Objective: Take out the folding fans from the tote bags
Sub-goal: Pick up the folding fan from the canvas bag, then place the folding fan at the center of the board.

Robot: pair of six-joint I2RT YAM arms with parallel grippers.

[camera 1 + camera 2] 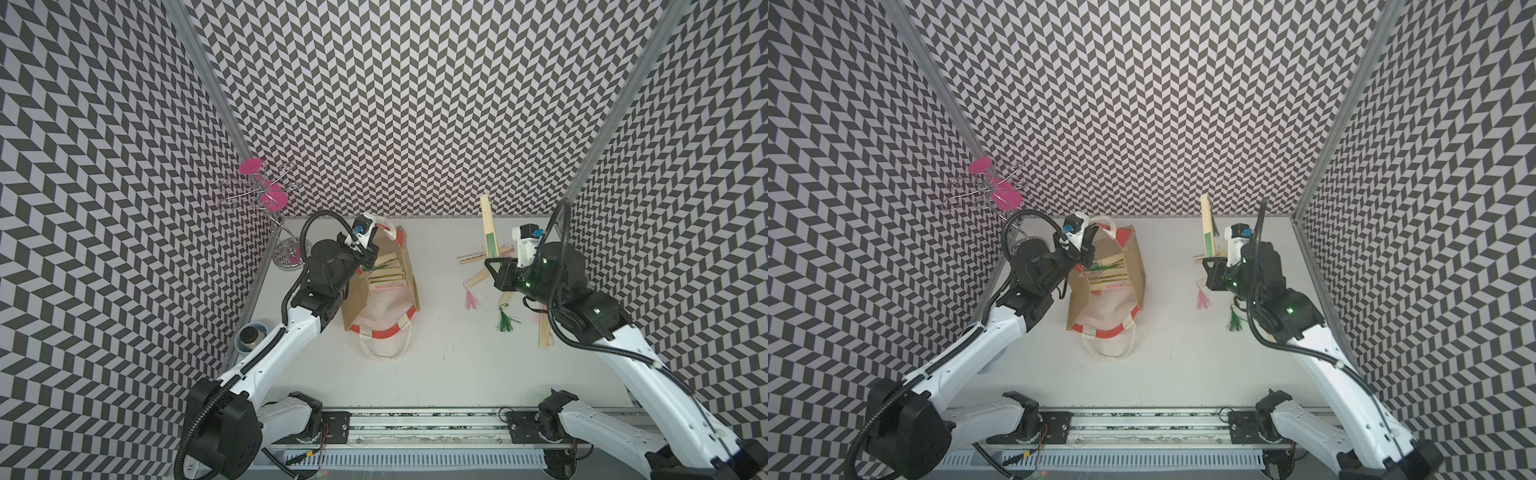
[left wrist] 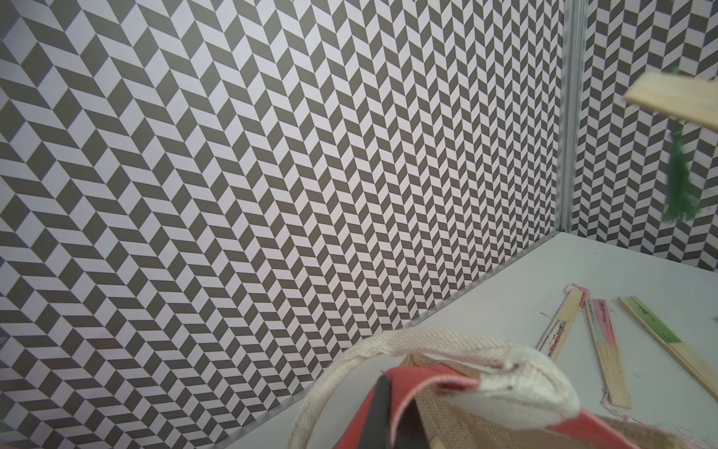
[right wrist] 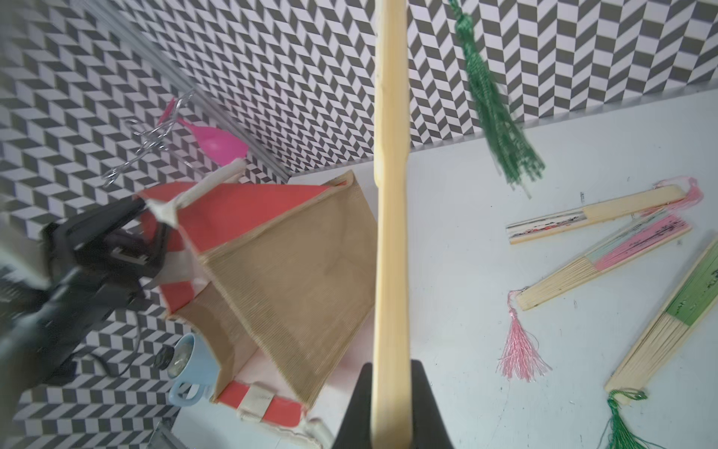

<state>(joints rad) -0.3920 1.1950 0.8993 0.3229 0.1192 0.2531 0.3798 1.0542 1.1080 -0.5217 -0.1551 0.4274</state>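
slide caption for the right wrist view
Right end effector grips a green-tasselled fan beside the tote bag.

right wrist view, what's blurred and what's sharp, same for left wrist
Right wrist view: left gripper clamping the tote bag smeared, held fan and pink fan on the table crisp. Left wrist view: held fan and its green tassel blurred, wall pattern sharp.

Bare table (image 1: 436, 365) between tote bag (image 1: 409, 266) and scattered fans (image 1: 482, 275), wire stand (image 1: 277, 200) crowding far left corner.
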